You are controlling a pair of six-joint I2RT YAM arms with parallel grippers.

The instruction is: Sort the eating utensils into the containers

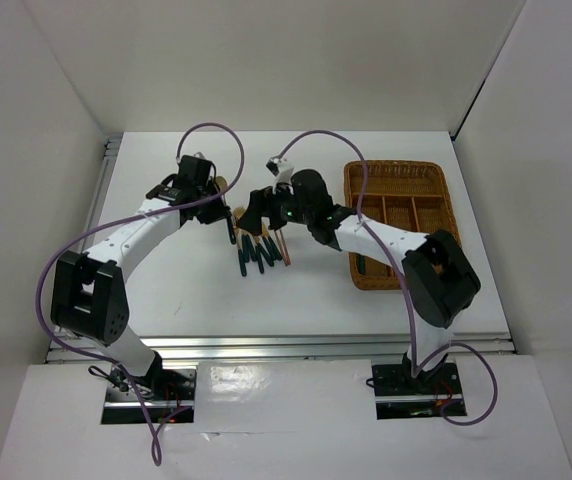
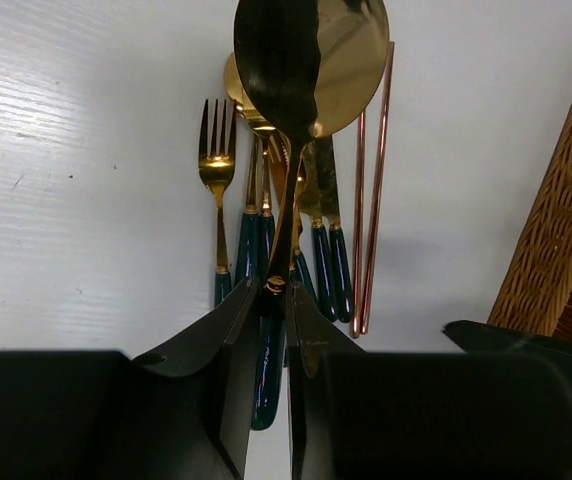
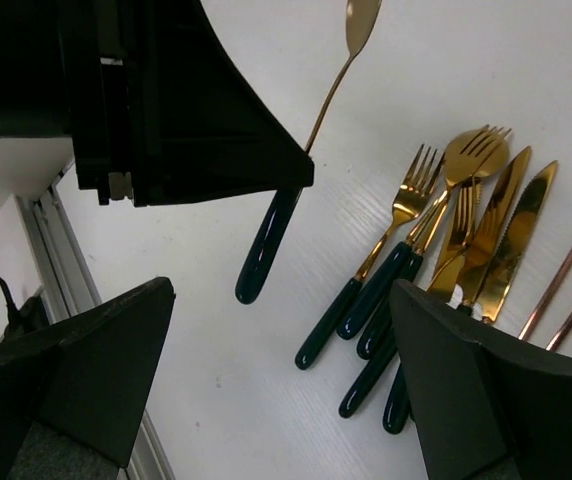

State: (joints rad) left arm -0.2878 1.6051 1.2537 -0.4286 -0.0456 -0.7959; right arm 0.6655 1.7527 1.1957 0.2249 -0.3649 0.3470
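Early stage: the left gripper [image 2: 274,292] clamps a gold, green-handled spoon [image 2: 311,60], the right gripper [image 3: 281,335] gapes empty, and the other gold cutlery [image 3: 466,200] and thin brown chopsticks [image 2: 357,220] lie unsorted beside the woven wicker tray [image 1: 391,168].

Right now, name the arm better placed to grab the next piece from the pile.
Right: the right gripper is open by the cutlery pile; the left gripper holds a spoon.

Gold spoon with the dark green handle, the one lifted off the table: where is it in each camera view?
Top external: left of centre at the left gripper, too small to pick out.
Left wrist: gold spoon in the centre, bowl at top, handle between the fingers.
Right wrist: upper centre, bowl at the top edge.
Shared landmark: the gold cutlery pile beside two thin copper-brown chopsticks.
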